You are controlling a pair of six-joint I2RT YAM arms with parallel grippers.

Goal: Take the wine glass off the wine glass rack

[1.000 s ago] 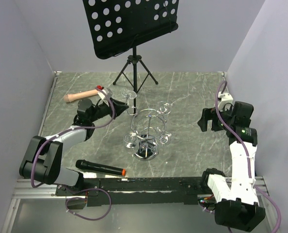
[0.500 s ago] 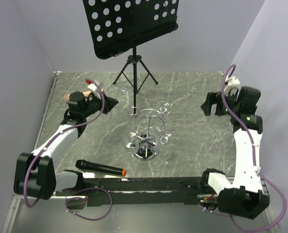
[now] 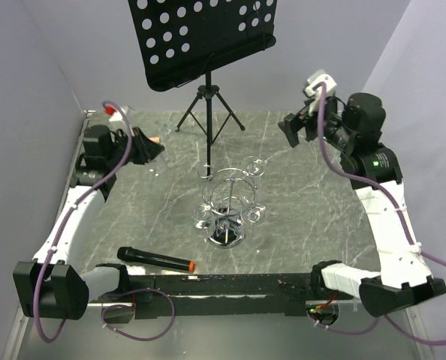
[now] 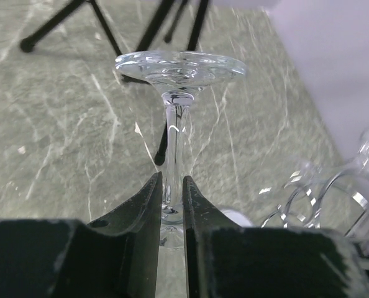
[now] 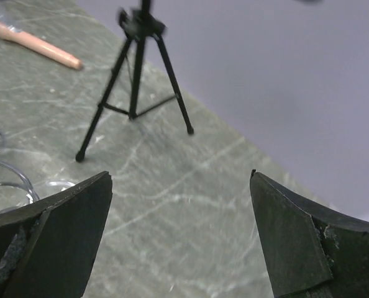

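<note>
Wine glass [image 4: 173, 127]: one, in left tool [image 4: 171, 181]

- We count one wine glass rack [image 3: 227, 237].
- One wine glass [image 4: 175, 118] is off it. About three more wine glasses [image 3: 257, 166] [image 3: 201, 219] [image 3: 253, 215] hang on it, though we cannot be sure.
- One music stand [image 3: 208, 56].
- One microphone [image 3: 154, 260].
- One pale wooden handle [image 5: 35, 43].

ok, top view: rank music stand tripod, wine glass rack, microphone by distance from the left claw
1. music stand tripod, at the back, just right of the left claw.
2. wine glass rack, in the middle.
3. microphone, at the near edge.
</note>
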